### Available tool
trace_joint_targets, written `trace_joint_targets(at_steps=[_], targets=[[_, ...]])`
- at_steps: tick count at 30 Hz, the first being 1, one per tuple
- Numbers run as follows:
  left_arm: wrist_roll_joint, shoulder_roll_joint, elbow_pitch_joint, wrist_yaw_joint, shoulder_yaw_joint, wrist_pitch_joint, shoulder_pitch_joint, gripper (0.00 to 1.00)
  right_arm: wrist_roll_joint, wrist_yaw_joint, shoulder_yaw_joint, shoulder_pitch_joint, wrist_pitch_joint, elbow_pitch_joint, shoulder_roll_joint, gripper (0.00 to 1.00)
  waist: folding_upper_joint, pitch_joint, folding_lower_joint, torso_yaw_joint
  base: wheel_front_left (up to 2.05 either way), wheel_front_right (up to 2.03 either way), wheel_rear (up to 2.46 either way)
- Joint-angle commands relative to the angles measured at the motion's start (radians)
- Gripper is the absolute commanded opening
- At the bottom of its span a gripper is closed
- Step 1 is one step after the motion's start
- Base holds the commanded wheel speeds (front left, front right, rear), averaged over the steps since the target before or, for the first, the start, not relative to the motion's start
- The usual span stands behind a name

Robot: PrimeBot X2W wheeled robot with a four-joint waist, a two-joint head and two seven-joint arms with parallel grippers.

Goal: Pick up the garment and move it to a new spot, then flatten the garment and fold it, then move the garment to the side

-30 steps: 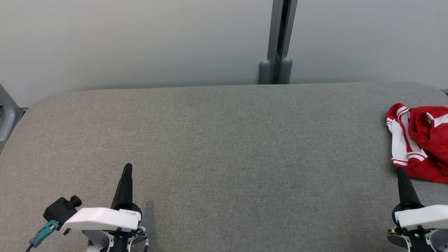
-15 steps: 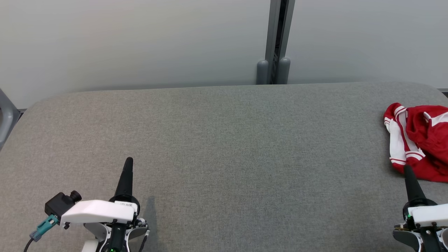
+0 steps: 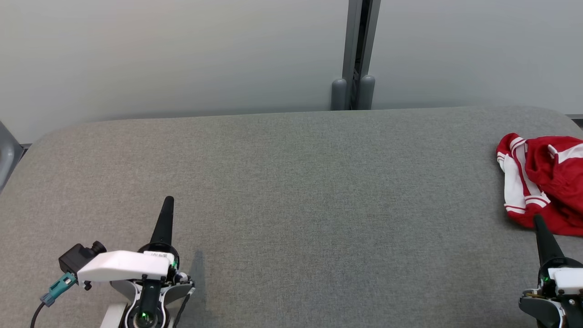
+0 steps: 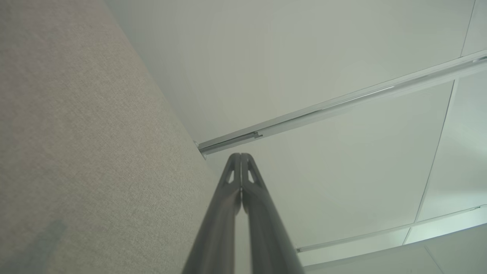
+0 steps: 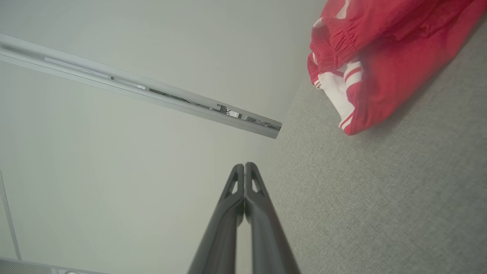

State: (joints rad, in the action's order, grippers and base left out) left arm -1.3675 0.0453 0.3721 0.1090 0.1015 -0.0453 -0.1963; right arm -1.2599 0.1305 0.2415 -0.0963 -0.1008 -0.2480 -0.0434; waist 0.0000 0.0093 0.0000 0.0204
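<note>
**Garment of crumpled red cloth with white stripes (image 3: 546, 182) waits ungrasped**

It lies bunched at the far right of the grey fabric-covered table (image 3: 291, 182), just beyond the right gripper (image 3: 539, 219), whose dark fingers are pressed together. The left gripper (image 3: 168, 200), likewise closed on nothing, hovers well apart. The garment looks light, limp and likely to sag when lifted. The gathered elastic hem or the near striped edge seems the best pinch point.
</note>
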Motion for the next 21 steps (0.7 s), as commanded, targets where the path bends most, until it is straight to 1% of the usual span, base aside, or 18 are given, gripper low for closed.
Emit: trace_joint_targets(at_steps=[1,21], targets=[[-0.025,0.005,0.001,0.008,-0.001,0.006,-0.036,0.0,-0.029,0.0,0.009,-0.02,-0.01,0.001,-0.01,0.0,0.0,0.0,0.0,-0.001,0.0,0.0,0.0],[-0.163,0.006,0.032,0.016,0.003,0.036,-0.075,0.0,-0.18,0.0,0.057,-0.022,-0.063,-0.005,-0.011,0.0,0.0,-0.002,0.0,-0.01,0.0,0.0,0.0]])
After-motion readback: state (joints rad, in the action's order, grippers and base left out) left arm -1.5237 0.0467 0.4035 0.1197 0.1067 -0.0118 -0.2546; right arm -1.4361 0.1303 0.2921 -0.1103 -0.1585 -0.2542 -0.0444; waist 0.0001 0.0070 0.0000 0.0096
